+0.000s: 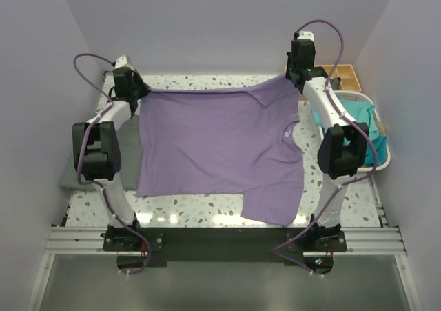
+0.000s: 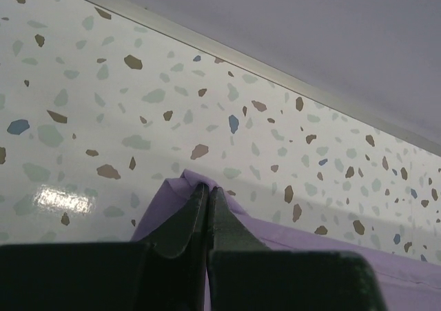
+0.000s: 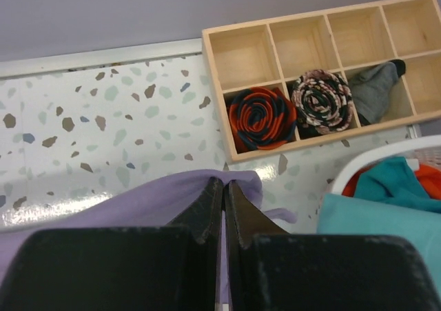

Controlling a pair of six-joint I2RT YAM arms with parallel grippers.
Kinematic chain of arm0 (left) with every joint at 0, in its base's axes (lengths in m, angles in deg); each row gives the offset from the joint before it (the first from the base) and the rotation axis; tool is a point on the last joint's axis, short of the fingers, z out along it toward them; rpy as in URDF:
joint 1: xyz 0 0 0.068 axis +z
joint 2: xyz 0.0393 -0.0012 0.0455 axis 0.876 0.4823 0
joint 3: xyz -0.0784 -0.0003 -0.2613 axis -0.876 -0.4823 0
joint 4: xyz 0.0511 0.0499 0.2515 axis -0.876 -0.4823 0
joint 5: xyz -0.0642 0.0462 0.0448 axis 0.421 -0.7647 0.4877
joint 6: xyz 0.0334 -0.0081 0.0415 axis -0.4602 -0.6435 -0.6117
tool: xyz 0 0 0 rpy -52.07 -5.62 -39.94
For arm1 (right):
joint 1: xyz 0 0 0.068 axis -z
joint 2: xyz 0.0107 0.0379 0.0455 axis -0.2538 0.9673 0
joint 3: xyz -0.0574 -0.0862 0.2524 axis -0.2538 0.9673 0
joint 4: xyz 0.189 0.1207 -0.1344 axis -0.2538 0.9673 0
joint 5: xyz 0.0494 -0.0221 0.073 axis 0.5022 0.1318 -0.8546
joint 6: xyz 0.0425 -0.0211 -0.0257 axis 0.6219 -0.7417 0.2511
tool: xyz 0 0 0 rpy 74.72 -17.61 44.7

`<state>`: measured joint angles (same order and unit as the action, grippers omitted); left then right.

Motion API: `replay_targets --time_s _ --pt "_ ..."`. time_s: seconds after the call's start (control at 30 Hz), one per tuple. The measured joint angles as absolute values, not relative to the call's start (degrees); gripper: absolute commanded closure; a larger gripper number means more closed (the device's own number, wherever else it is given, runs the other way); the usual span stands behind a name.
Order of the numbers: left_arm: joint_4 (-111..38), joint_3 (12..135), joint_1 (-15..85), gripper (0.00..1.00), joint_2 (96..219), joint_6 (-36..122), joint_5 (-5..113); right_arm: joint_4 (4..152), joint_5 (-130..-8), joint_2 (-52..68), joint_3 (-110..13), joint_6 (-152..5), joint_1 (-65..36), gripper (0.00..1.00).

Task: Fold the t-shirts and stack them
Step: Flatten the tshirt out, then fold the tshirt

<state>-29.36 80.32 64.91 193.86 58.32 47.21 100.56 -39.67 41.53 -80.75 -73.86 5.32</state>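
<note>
- Lavender t-shirt [image 1: 220, 145] lies spread across the middle of the speckled table [image 1: 200, 211]. Its collar faces the right of the overhead view, and one sleeve reaches toward the lower edge.
- Its far edge runs in a straight, taut line between the two arms.
- Left end effector [image 2: 208, 190], at the upper left of the overhead view, has its fingers pressed together on a corner of the lavender cloth.
- Right end effector [image 3: 224, 185], at the upper right, is pinched tight on a fold of the same shirt.
- Grey t-shirt [image 1: 129, 152] lies at the left edge of the table, partly under the lavender one and the left arm.
- Teal t-shirts [image 1: 348, 111] sit in a white basket [image 1: 383, 158] at the right, with orange cloth [image 3: 431, 176] among them.
- Wooden tray [image 3: 241, 56], beyond the basket, holds two rolled striped cloths [image 3: 260, 118] and a dark grey item [image 3: 372, 90] in its near compartments.
</note>
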Motion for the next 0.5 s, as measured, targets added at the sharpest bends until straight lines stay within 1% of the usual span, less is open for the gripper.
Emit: replay_targets --time_s 0.33,0.5 --pt "-28.37 80.08 64.93 1.00 195.50 57.69 49.70 103.14 -48.92 42.91 -82.21 -71.77 6.56 1.00" --pt "-27.43 75.05 64.93 1.00 194.58 57.97 51.67 107.29 -52.04 38.56 -75.57 -70.08 6.58 1.00"
